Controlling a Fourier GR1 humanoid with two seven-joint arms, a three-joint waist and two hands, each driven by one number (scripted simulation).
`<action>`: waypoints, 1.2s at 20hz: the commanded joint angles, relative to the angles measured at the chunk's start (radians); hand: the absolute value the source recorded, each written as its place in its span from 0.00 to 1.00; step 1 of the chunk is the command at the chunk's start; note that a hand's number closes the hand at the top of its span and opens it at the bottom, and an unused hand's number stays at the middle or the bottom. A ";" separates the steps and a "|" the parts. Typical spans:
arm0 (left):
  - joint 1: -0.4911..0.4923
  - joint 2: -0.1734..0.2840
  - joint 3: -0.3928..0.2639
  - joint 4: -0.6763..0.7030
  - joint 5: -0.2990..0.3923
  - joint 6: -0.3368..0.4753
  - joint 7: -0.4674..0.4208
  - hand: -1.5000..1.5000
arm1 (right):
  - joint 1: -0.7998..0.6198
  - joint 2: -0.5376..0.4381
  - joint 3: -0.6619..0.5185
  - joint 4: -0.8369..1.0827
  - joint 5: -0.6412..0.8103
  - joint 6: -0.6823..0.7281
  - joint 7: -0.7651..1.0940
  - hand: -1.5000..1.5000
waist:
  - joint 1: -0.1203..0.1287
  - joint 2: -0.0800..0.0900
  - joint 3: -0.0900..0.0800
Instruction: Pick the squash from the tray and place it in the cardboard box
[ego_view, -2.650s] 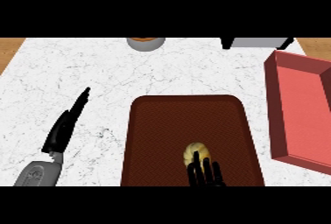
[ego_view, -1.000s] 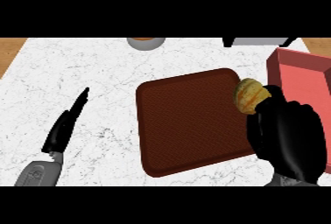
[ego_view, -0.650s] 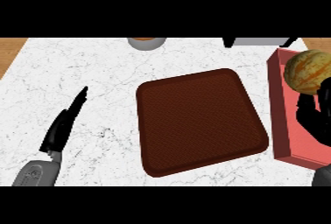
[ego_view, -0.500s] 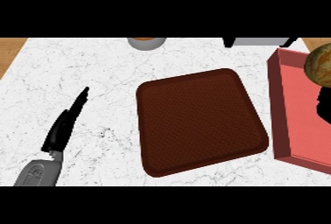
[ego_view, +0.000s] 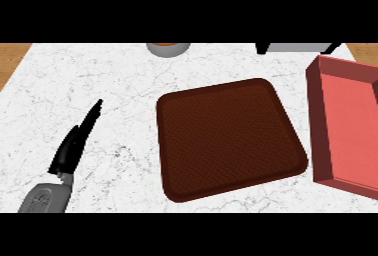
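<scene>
Showing no squash: tray bare at centre, box at 3 o'clock. Left hand at 8 o'clock, fingers straight. Likely firm, rounded, best cupped around middle.

The dark brown tray lies flat on the white marble table, its rounded corners turned slightly askew. To its right, just beside it, sits the red box (open-topped, cut off by the right edge).
</scene>
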 joint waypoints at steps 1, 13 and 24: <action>-0.007 -0.018 -0.014 -0.007 -0.019 0.008 0.009 0.50 | -0.029 -0.026 -0.082 0.197 -0.055 -0.034 -0.028 1.00 | 0.006 0.002 0.000; -0.064 -0.013 0.023 0.042 0.004 -0.014 0.015 0.50 | -0.057 0.024 -0.271 0.479 -0.347 -0.249 -0.334 0.00 | -0.001 0.007 0.002; -0.027 -0.040 -0.013 -0.020 -0.031 -0.004 0.046 0.50 | -0.200 0.032 -0.507 0.610 -0.668 -0.327 -0.306 0.00 | 0.002 0.000 0.001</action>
